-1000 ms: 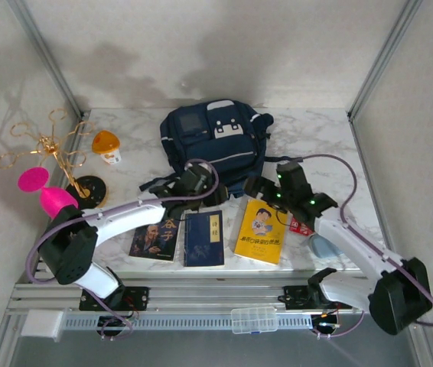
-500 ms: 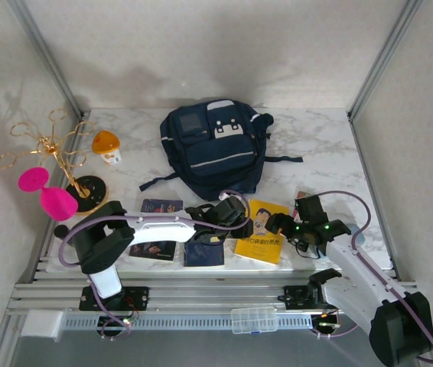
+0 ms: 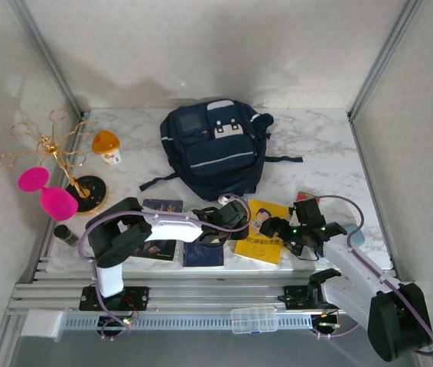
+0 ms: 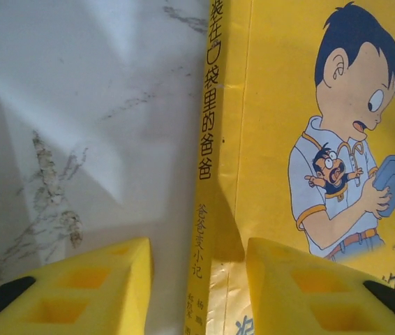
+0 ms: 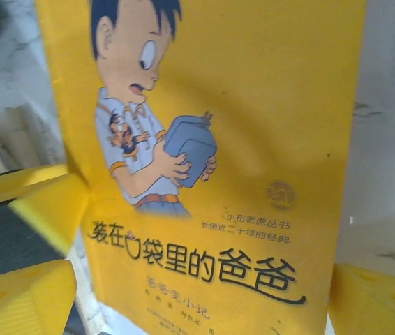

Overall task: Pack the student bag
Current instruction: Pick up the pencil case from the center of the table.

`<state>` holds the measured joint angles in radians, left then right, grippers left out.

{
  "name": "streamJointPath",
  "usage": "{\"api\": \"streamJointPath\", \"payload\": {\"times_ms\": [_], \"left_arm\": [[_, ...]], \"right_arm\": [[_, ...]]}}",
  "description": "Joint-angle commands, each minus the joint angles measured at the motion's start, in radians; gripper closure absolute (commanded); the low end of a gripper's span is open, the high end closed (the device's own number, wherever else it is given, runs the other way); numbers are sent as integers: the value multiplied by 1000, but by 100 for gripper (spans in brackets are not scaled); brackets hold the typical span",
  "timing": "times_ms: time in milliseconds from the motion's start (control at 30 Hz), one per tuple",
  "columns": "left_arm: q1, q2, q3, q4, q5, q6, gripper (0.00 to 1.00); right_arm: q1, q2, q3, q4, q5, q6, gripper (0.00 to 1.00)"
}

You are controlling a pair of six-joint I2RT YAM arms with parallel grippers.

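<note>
- Arms: both were raised at the student bag [image 3: 215,149] a second ago and are now low over the yellow book [image 3: 261,245] at the near edge.
- Left gripper [image 3: 230,220]: jaws apart, straddling the book's spine edge.
- Right gripper [image 3: 281,229]: jaws wide apart, flanking the book's cover.
- Student bag: unmoved at the far middle of the table [image 3: 316,138]; its interior is hidden.

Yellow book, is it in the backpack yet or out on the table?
Out. The yellow book lies closed, cover up, on the table, in front of the student bag.
</note>
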<state>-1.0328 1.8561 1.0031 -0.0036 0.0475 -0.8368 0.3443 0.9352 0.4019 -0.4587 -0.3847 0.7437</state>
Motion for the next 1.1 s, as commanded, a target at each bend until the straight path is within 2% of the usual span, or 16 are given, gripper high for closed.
{"api": "streamJointPath", "payload": {"times_ms": [0,200,300,400,533,700,833,967,1067], "left_arm": [[2,43,14,-8,-26,-4,62],[2,46,-6,-1,-43,-20,63],[1,50,0,-20,-58,-25,64],[0,52,-4,-14,-60,-24,64],[0,65,9,-27,-48,-21,64],[0,72,15,-26,-45,-18,65],[0,67,23,-27,-46,-24,65],[2,54,31,-31,-49,-17,64],[4,28,46,-29,-50,-26,62]], "right_arm": [[-4,-43,24,14,-76,-13,8],[-6,-61,70,-53,-51,-26,9],[-6,-75,81,-43,-93,-24,11],[-6,-85,108,-70,-81,-46,18],[-6,-92,99,-58,-105,-55,36],[-7,-92,103,-95,-52,-77,56],[-9,-92,108,-90,-59,-74,73],[-9,-110,103,-75,-47,-62,88],[-11,-122,102,-31,-83,-43,96]]}}
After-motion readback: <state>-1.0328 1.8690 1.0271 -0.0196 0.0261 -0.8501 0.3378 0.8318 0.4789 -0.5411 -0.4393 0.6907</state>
